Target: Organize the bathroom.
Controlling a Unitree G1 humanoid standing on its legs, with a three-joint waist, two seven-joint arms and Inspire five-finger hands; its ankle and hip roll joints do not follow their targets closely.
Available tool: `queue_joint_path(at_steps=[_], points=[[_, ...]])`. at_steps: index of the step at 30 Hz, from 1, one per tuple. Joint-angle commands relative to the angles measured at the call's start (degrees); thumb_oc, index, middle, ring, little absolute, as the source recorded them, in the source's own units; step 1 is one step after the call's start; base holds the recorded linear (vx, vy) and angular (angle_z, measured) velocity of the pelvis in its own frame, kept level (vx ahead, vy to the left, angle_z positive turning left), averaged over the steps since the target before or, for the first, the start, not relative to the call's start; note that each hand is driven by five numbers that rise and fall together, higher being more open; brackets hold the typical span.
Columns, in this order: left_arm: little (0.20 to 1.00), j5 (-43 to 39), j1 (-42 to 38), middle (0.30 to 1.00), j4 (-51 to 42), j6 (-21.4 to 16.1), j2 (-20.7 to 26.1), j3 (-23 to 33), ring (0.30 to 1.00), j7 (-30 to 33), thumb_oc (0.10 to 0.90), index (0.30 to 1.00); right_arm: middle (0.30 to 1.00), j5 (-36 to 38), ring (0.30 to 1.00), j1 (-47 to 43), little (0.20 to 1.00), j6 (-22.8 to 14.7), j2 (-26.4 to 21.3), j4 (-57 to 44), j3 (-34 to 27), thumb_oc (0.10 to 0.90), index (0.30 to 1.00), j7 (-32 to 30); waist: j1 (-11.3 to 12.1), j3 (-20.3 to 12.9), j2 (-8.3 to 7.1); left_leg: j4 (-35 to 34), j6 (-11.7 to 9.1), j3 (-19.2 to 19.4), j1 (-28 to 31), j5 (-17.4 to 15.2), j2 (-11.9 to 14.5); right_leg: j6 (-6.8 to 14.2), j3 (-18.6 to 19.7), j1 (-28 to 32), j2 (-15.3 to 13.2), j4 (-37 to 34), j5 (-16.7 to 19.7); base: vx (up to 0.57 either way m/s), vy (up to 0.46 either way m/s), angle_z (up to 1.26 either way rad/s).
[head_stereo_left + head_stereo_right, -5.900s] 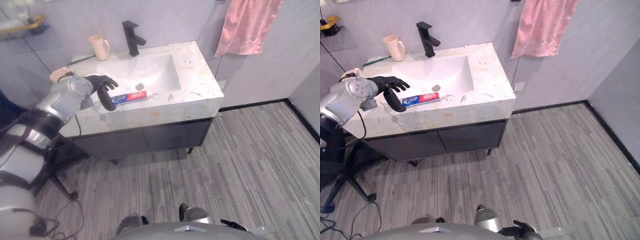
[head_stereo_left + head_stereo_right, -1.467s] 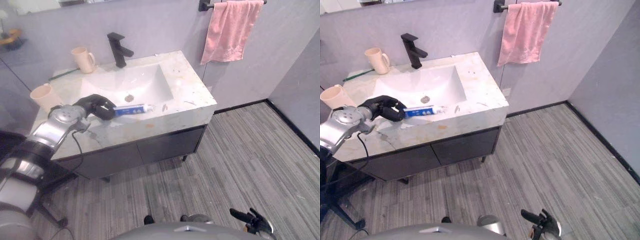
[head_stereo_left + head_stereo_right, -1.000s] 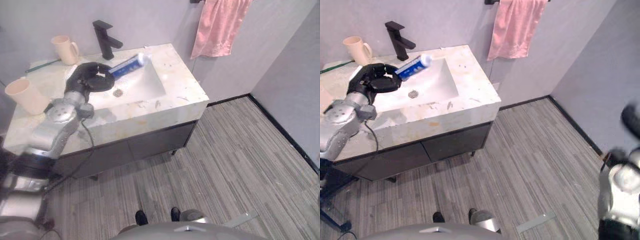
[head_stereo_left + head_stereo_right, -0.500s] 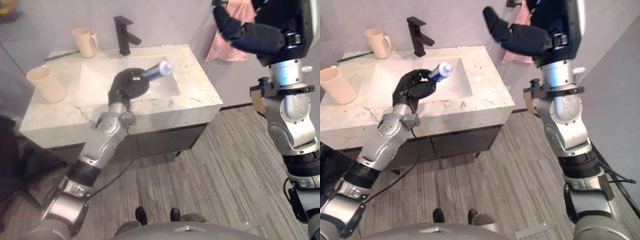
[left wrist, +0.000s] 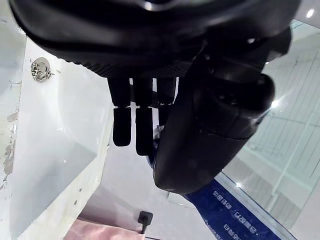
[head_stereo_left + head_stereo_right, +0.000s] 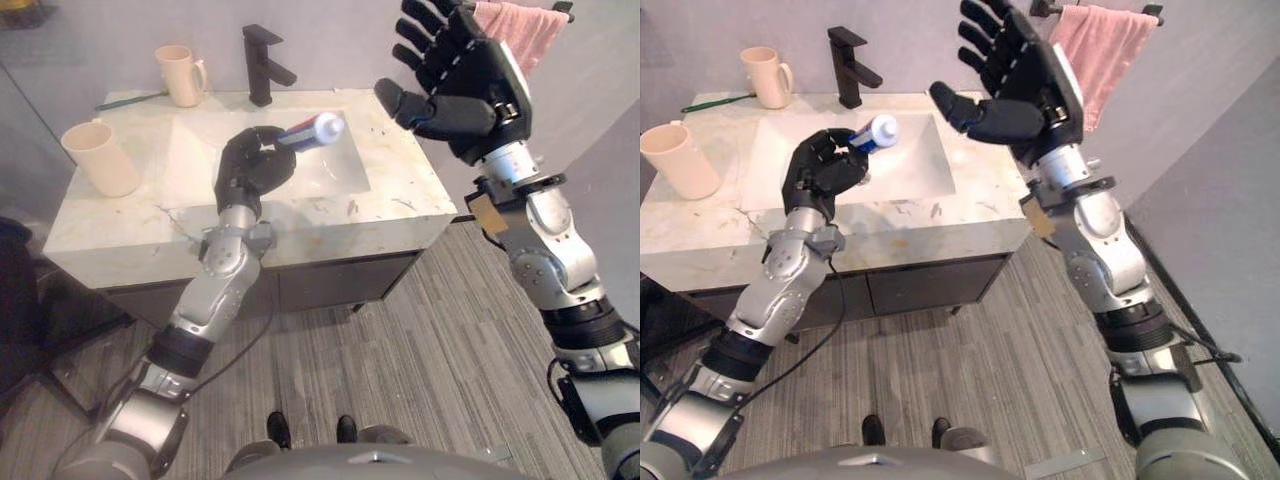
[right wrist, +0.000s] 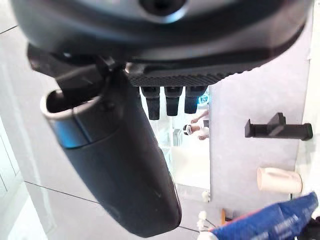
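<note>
Above the basin of the sink [image 6: 190, 165], the left hand [image 6: 250, 172] is curled around the lower end of a toothpaste tube [image 6: 312, 129]. The tube's long axis slants up and away from that hand, its white cap end aimed toward the right hand [image 6: 462, 80]. The right hand is raised with fingers spread wide and holds nothing, palm turned toward the tube, apart from the cap. The left hand is plainly the nearer one, already carrying the tube clear of the counter [image 6: 400, 195]. Two cream cups sit on the counter beyond the left hand's outer side, a mug [image 6: 182, 74] beside the black faucet [image 6: 262, 62] and a tumbler [image 6: 98, 157] nearer; either looks a likely home for the tube.
</note>
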Motion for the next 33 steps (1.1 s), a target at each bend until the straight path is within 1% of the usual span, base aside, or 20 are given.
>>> queue_joint_path(at_steps=[1,6,10,14,18,24,25,28,33], points=[[0.300,2.26,-8.18,0.300,-2.15,-8.17,-2.28,-1.82,0.300,-0.64,0.400,0.300,0.900,0.62,0.900,-2.50,0.900,-4.94,0.13,-0.69,-2.92,0.800,0.900,3.72,0.58,-5.85,2.42,-0.18,-2.38,-7.15,1.36,-3.01,1.83,4.19,-2.79,-5.14,0.54,12.78,-8.29,0.04,0.036,0.00],[0.300,0.78,-7.77,0.300,-0.98,-7.56,-3.22,-1.90,0.300,-0.77,0.400,0.300,0.900,-0.66,0.900,-1.30,0.900,-7.15,1.00,-0.72,-2.79,0.800,0.900,6.35,0.34,-5.84,2.46,-0.18,-2.12,-5.84,1.52,-3.32,1.92,4.64,-2.63,-5.30,0.36,13.01,-8.13,0.02,0.018,0.00],[0.300,-0.61,-7.40,0.300,-0.13,-5.27,-3.70,-2.07,0.300,-0.66,0.400,0.300,0.900,-1.04,0.900,0.31,0.900,-9.76,1.15,-1.84,-3.80,0.800,0.900,8.33,-0.07,-5.67,2.49,-0.18,-1.87,-4.53,1.70,-3.56,2.13,4.98,-2.56,-5.50,0.17,13.33,-8.16,0.00,0.000,0.00],[0.300,-0.44,-6.92,0.300,0.75,-4.08,-4.34,-1.75,0.300,-0.47,0.400,0.300,0.900,-0.50,0.900,1.31,0.900,-10.17,1.15,-3.36,-4.46,0.800,0.900,10.39,-0.41,-5.73,2.57,-0.18,-1.64,-3.52,1.92,-3.82,2.30,5.33,-2.34,-5.48,-0.05,13.42,-8.24,0.00,0.000,0.00],[0.300,-1.24,-7.04,0.300,1.37,-3.14,-4.51,-1.52,0.300,-0.11,0.400,0.300,0.900,0.14,0.900,2.34,0.900,-9.95,1.59,-4.39,-4.85,0.800,0.900,12.31,-0.73,-5.78,2.67,-0.18,-1.51,-2.90,2.09,-4.00,2.35,5.58,-2.22,-5.40,-0.18,13.51,-8.26,0.00,-0.001,-0.01],[0.300,-1.55,-6.88,0.300,2.17,-2.60,-4.62,-0.97,0.300,0.10,0.400,0.300,0.900,0.93,0.900,4.00,0.900,-8.61,1.71,-5.68,-5.33,0.800,0.900,14.91,-1.14,-6.02,2.76,-0.18,-1.36,-2.08,2.27,-4.23,2.41,5.94,-1.85,-5.53,-0.28,13.84,-8.27,0.02,-0.005,-0.06],[0.300,-1.88,-6.79,0.300,2.18,-2.53,-4.60,-0.91,0.300,-0.07,0.400,0.300,0.900,1.77,0.900,4.57,0.900,-7.89,1.88,-5.77,-5.28,0.800,0.900,15.96,-1.18,-5.98,2.78,-0.15,-1.29,-1.89,2.32,-4.30,2.40,6.00,-1.83,-5.57,-0.33,14.00,-8.29,0.00,0.000,0.00],[0.300,-1.72,-6.86,0.300,2.08,-2.36,-4.98,-1.15,0.300,0.24,0.400,0.300,0.900,2.13,0.900,5.67,0.900,-7.29,2.80,-5.66,-4.44,0.800,0.900,17.78,-1.21,-5.94,2.84,-0.11,-1.23,-1.75,2.48,-4.36,2.45,6.03,-1.97,-5.56,-0.38,14.08,-8.39,0.00,0.000,0.00],[0.300,-1.53,-6.75,0.300,1.93,-2.13,-5.41,-1.58,0.300,0.31,0.400,0.300,0.900,0.44,0.900,6.59,0.900,-6.87,4.08,-5.89,-2.72,0.800,0.900,19.42,-1.05,-5.91,2.77,-0.13,-1.14,-1.53,2.63,-4.35,2.54,6.18,-2.31,-5.36,-0.53,13.96,-8.31,0.00,0.000,0.00]])
